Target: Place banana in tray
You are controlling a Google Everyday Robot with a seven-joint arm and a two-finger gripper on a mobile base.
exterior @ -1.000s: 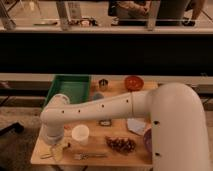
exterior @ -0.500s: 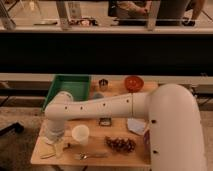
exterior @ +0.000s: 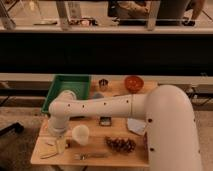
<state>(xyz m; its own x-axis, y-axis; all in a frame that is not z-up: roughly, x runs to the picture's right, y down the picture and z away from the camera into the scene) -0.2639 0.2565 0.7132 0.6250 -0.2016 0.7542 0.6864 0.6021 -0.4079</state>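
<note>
The green tray (exterior: 70, 84) sits at the back left of the wooden table. The white arm reaches across the table from the right. Its gripper (exterior: 59, 143) hangs down over the front left corner, in front of the tray. A pale yellow curved shape, the banana (exterior: 50, 154), lies on the table just left of and below the gripper. I cannot tell whether the gripper touches it. The arm's elbow covers the tray's near right corner.
A white cup (exterior: 80, 134) stands just right of the gripper. A fork (exterior: 93, 156) lies at the front edge, with dark grapes (exterior: 121, 144) to its right. A metal cup (exterior: 103, 84) and an orange bowl (exterior: 133, 82) stand at the back. A small dark item (exterior: 105, 121) and a white napkin (exterior: 135, 126) lie mid-table.
The arm's elbow has risen and shifted slightly back toward the tray. The gripper has come down a little over the front left corner. The other objects have not moved.
</note>
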